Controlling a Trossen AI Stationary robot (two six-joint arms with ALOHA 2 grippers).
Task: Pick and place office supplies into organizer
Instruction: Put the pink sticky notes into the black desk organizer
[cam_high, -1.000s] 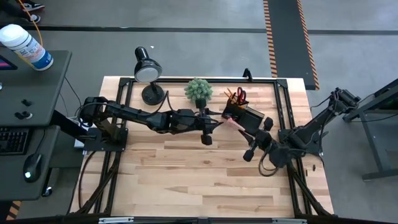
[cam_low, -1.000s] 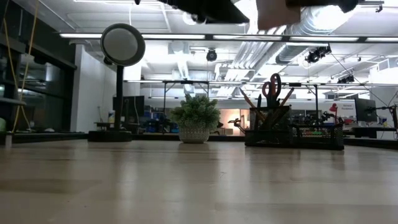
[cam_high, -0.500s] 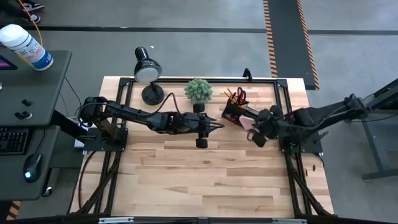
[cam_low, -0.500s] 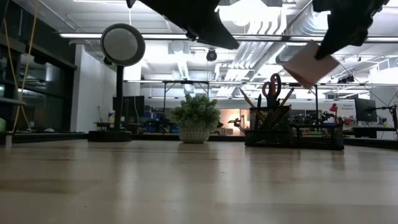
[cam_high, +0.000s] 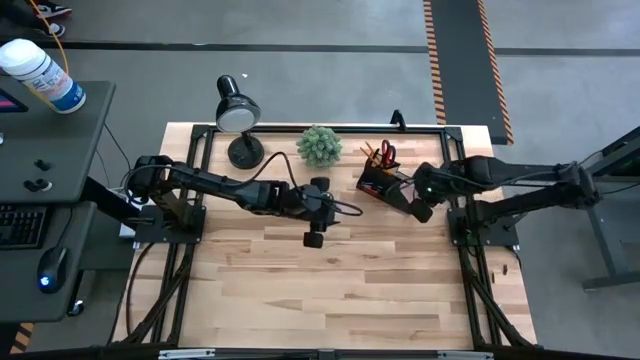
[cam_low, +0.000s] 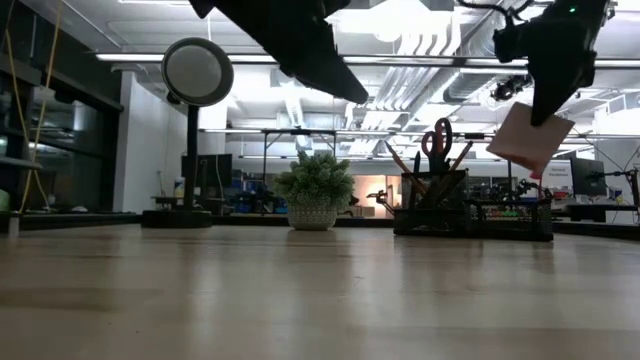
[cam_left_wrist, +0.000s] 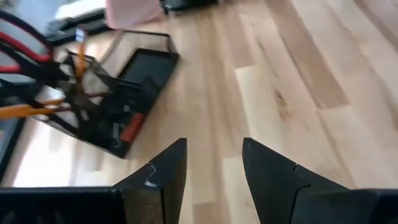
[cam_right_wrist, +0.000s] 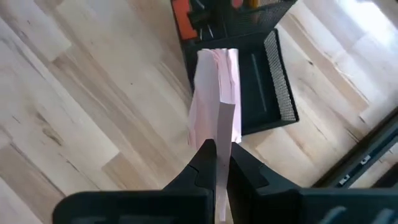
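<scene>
The right gripper (cam_right_wrist: 216, 163) is clamped on the edge of the pink sticky-note pad (cam_right_wrist: 214, 96), which stands up out of its fingertips and hangs in the air over the low black tray of the organizer (cam_right_wrist: 264, 84); in the low view the pad (cam_low: 530, 137) dangles tilted beneath that gripper (cam_low: 545, 100), above the organizer (cam_low: 470, 212). The left gripper (cam_left_wrist: 211, 165) hovers over bare table (cam_high: 330, 290) with its fingers parted and nothing between them, the organizer (cam_left_wrist: 112, 106) lying ahead of it; the red-handled scissors (cam_high: 386, 154) and orange pencils (cam_high: 372, 155) stand in the organizer's cup. Half a second ago the pad hung higher and nearer the table's middle; it has since moved toward the organizer, while the left gripper (cam_high: 313, 238) has drawn away from it.
</scene>
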